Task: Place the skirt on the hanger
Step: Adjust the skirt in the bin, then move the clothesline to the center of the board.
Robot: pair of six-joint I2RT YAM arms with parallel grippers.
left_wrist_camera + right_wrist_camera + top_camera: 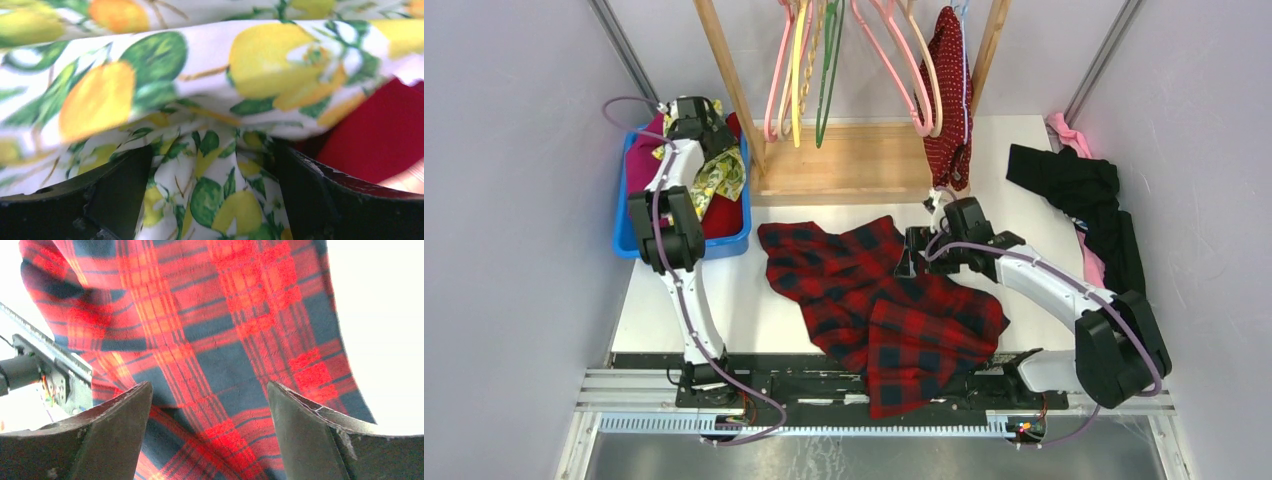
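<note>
The dark-red dotted skirt (946, 100) hangs from the wooden rack at the back right. The thin pale lilac-blue hanger (964, 12) barely shows above it at the top edge. Whether the skirt sits fully on it I cannot tell. My left gripper (707, 135) (212, 165) is down in the blue bin, open, with a fold of lemon-print cloth (215, 200) standing between its jaws. My right gripper (912, 252) (210, 395) is open just above the red-and-black plaid garment (884, 300) (200, 315), below the skirt.
The blue bin (624, 240) at the left holds lemon-print cloth (719, 175), magenta cloth (642, 160) and red cloth (385, 130). The wooden rack carries pink hangers (884, 50) and yellow and green ones. Black clothes (1084, 190) and pink cloth (1069, 135) lie at the right.
</note>
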